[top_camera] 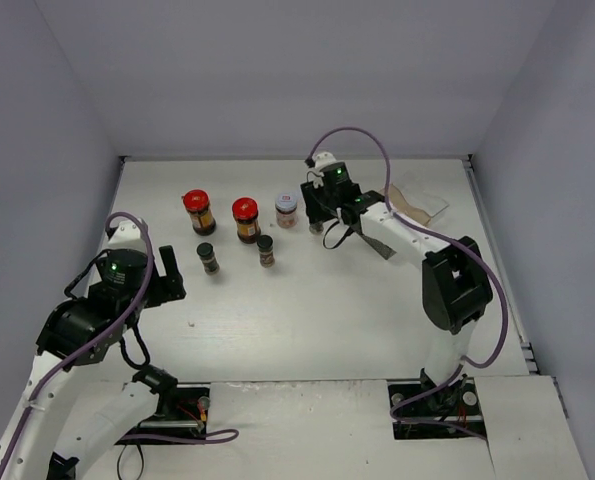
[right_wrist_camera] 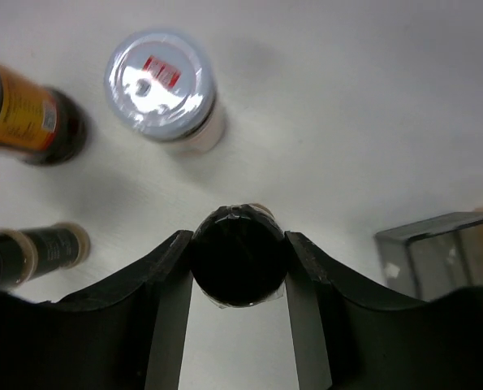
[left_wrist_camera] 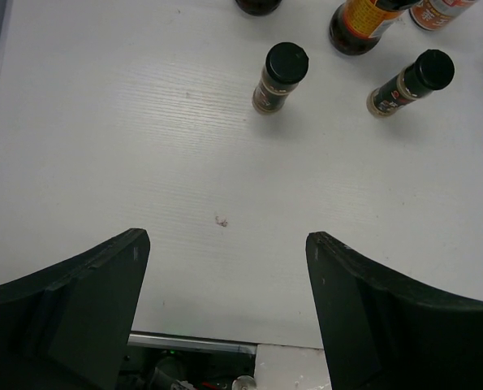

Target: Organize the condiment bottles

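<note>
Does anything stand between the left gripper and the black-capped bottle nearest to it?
Nothing visible does. Between the open left gripper and the nearest black-capped bottle there is only bare table, with one tiny speck on it.

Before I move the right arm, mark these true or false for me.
1. The right gripper is shut on a black-capped bottle. True.
2. The left gripper holds a red-lidded jar. False: it is open and empty.
3. The white-lidded jar stands upright on the table. True.
4. The two loose black-capped bottles lie in the clear tray. False: both stand on the table, ahead of the left gripper.
</note>
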You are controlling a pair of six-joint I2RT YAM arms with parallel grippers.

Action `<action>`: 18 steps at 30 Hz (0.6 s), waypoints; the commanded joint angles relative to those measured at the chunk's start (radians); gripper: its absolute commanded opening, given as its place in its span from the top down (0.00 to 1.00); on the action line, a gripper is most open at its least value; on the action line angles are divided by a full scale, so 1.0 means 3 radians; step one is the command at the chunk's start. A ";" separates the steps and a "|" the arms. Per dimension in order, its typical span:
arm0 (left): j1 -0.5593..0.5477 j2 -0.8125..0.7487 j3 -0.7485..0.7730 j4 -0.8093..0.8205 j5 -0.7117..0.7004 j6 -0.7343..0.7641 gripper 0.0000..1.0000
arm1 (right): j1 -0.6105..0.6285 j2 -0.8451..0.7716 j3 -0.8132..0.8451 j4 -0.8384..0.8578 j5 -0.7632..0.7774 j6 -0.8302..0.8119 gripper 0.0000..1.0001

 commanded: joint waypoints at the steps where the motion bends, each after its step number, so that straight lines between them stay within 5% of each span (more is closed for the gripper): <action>1: -0.0010 0.0020 0.0025 0.0017 -0.0058 -0.0050 0.21 | -0.0332 -0.0402 0.0494 0.0092 0.0096 -0.0105 1.00; 18: -0.0010 0.0209 0.0000 0.0099 0.0064 -0.0014 0.21 | -0.1585 -0.0035 0.1078 -0.0129 0.0009 -0.0014 1.00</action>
